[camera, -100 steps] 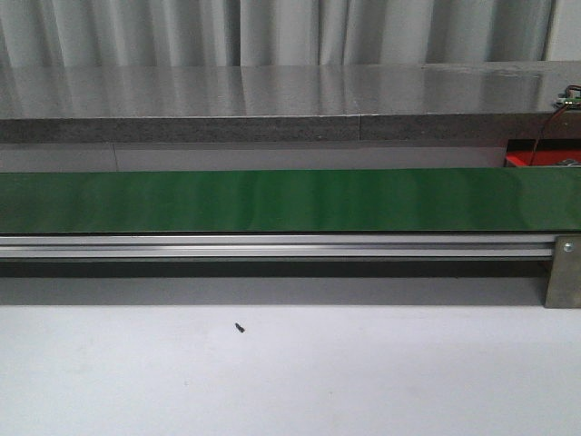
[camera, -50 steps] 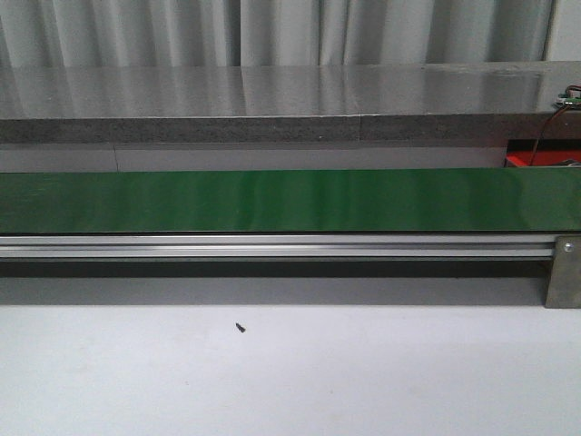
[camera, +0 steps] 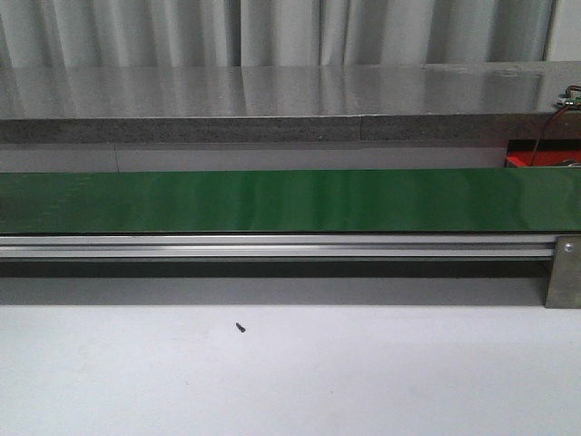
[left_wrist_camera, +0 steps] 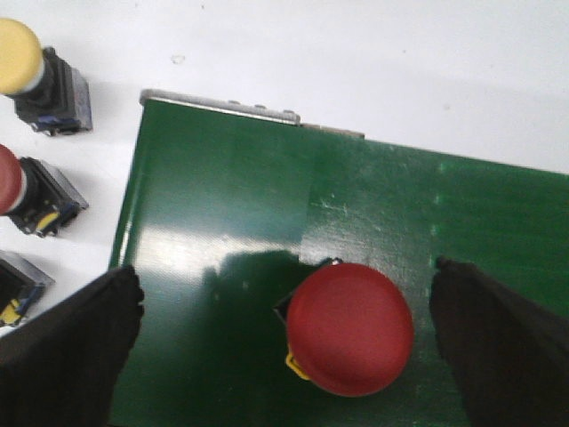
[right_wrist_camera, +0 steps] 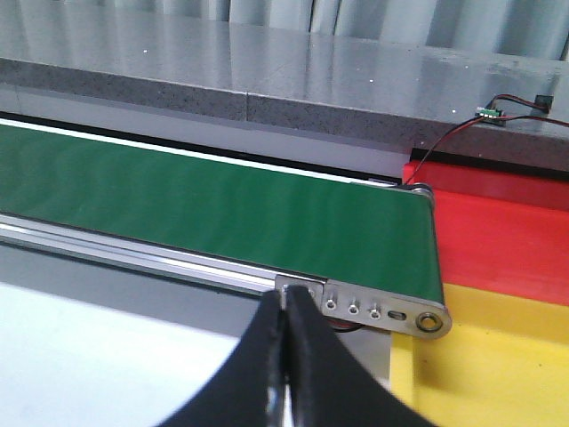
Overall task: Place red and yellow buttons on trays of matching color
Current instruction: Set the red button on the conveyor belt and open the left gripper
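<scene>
Left gripper [left_wrist_camera: 283,356] fingers apart, straddling red button [left_wrist_camera: 349,328] on green belt [left_wrist_camera: 222,222], ready to clamp. Right gripper [right_wrist_camera: 285,356] fingers together, idle near trays.

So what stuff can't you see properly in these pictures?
- Red button on the green belt: its cap hides the body, left wrist view.
- Third button beside the belt: cut off by the frame edge, colour unknown.
- Red tray and yellow tray: cut off, right wrist view.
- Both arms: absent from the front view.
- Black speck on the table: too small to identify.
</scene>
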Robot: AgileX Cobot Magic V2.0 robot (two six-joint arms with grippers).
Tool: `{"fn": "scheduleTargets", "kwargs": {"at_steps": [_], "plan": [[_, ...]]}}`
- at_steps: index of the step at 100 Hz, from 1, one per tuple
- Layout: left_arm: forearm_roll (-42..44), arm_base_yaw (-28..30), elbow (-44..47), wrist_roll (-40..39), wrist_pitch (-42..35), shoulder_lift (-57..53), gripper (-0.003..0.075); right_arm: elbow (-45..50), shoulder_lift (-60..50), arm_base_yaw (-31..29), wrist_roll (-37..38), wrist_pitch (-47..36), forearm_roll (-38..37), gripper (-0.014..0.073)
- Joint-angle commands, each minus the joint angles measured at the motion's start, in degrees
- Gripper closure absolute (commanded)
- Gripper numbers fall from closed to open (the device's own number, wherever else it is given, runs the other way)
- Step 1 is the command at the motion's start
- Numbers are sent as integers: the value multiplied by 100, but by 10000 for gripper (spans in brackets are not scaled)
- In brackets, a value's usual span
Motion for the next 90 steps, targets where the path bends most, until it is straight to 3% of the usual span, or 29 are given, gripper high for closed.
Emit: {"fn": "scheduleTargets", "kwargs": {"at_steps": [1, 44, 62, 90], "plan": [[-67, 160, -203, -60, -350, -543, 80, -108, -78, -13, 14, -466, -59, 690], [21, 1987, -105, -60, -311, -976, 80, -108, -78, -13, 14, -466, -59, 690], [21, 2676, 82, -103, -837, -951, 80, -108, -78, -13, 14, -466, -59, 690], [121, 2983, 96, -297, -966, -564, 80, -108, -78, -13, 14, -466, -59, 690]]}}
